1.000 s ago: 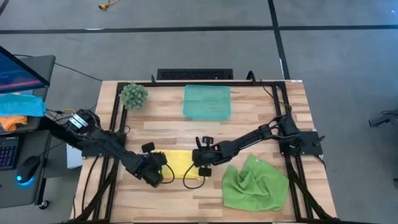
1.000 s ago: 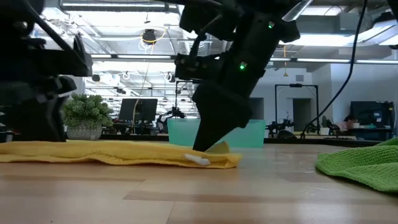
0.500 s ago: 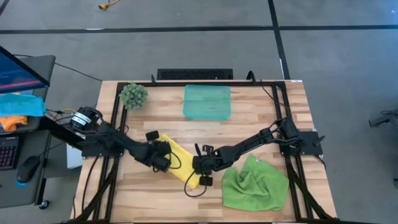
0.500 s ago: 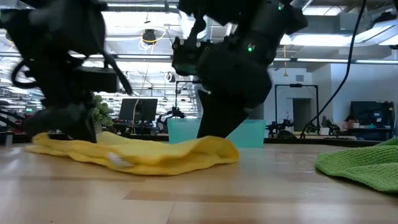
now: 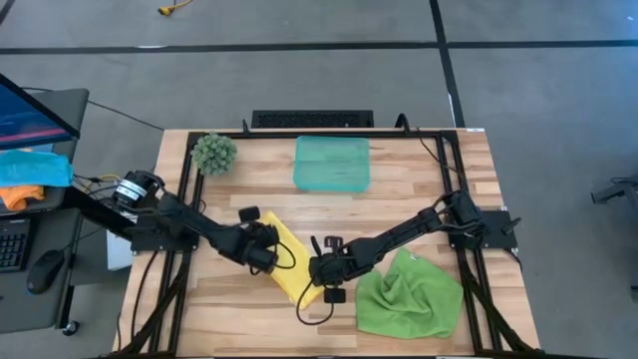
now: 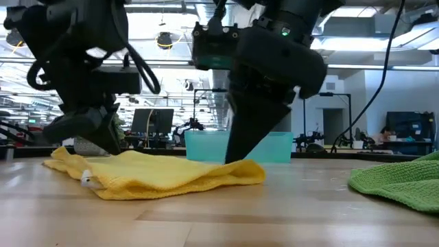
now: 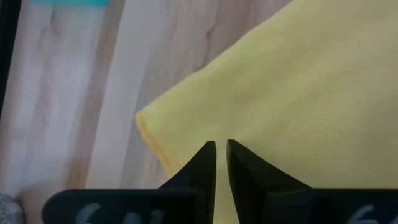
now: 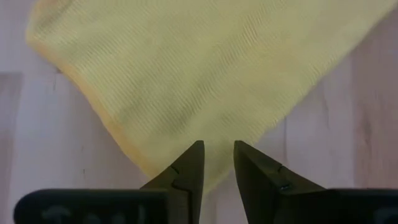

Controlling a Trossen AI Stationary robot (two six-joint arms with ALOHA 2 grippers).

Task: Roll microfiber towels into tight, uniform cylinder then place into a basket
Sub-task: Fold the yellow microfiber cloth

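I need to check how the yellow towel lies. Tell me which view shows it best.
The high view: it shows the whole yellow towel lying slantwise on the table between both arms. The low view shows only its rumpled near edge. The left wrist view and right wrist view each show one corner close up.

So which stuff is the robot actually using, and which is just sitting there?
For the job:
- yellow towel, with the left fingers and right fingers on it

Just lying about:
- green towel
- teal basket
- fuzzy green potted plant
- blue cloth and orange cloth, off the table
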